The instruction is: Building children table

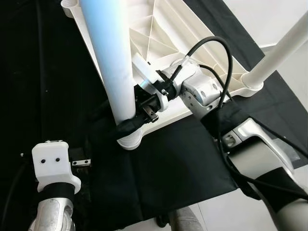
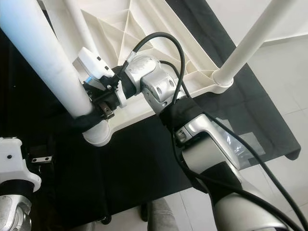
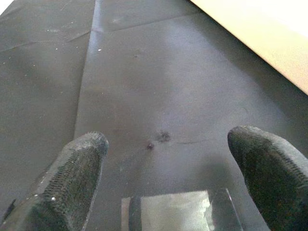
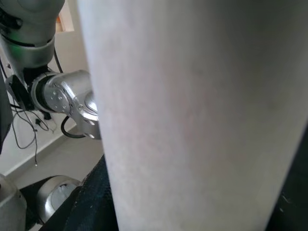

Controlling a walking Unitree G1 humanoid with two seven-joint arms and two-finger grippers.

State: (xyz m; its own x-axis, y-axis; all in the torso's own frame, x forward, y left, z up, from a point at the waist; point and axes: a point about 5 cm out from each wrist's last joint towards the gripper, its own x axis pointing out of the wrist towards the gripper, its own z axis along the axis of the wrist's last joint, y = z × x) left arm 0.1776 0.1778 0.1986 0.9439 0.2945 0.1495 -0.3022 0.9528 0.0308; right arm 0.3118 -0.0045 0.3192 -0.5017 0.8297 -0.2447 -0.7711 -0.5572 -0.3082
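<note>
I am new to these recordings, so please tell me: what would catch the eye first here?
The upturned white tabletop lies on a black mat, its ribbed underside up. The right gripper is clamped round a thick white leg just above its corner socket. The left gripper hovers open over the mat, nearer the robot.

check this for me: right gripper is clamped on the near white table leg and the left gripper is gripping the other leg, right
Partly. The right gripper is clamped on the near white leg, but the left gripper holds nothing: the left wrist view shows its fingers open over the black mat.
</note>
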